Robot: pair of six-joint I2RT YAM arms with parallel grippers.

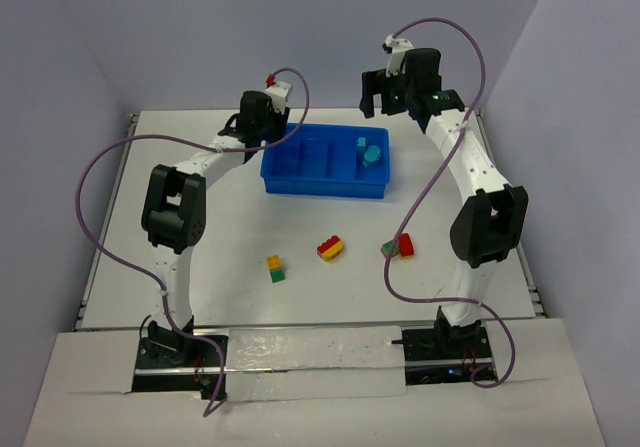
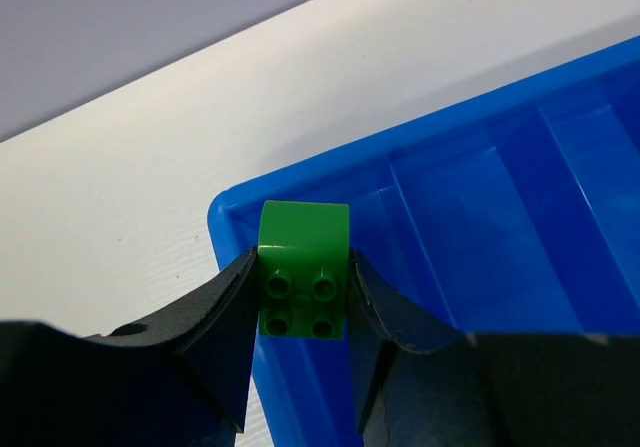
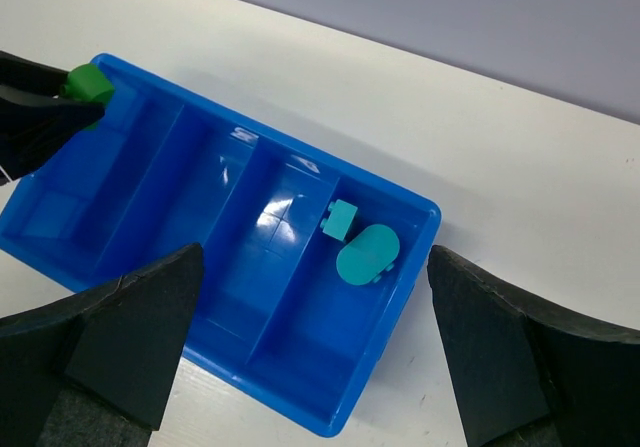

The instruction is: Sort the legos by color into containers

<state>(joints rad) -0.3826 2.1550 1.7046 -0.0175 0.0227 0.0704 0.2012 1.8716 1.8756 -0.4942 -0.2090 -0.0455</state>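
Note:
My left gripper (image 2: 302, 297) is shut on a green brick (image 2: 302, 267) and holds it over the far left corner of the blue tray (image 2: 470, 137), above its leftmost compartment. That brick also shows in the right wrist view (image 3: 88, 83). My right gripper (image 3: 315, 352) is open and empty, high above the tray's right end (image 3: 395, 387). Two teal bricks (image 3: 360, 245) lie in the rightmost compartment, also in the top view (image 1: 370, 152). On the table lie a yellow-green pair (image 1: 275, 268), a red-yellow pair (image 1: 329, 248) and a red-green pair (image 1: 399, 247).
The tray (image 1: 325, 185) stands at the table's middle back, its two middle compartments bare. Purple cables loop from both arms. The white table ends at grey walls behind and beside the tray.

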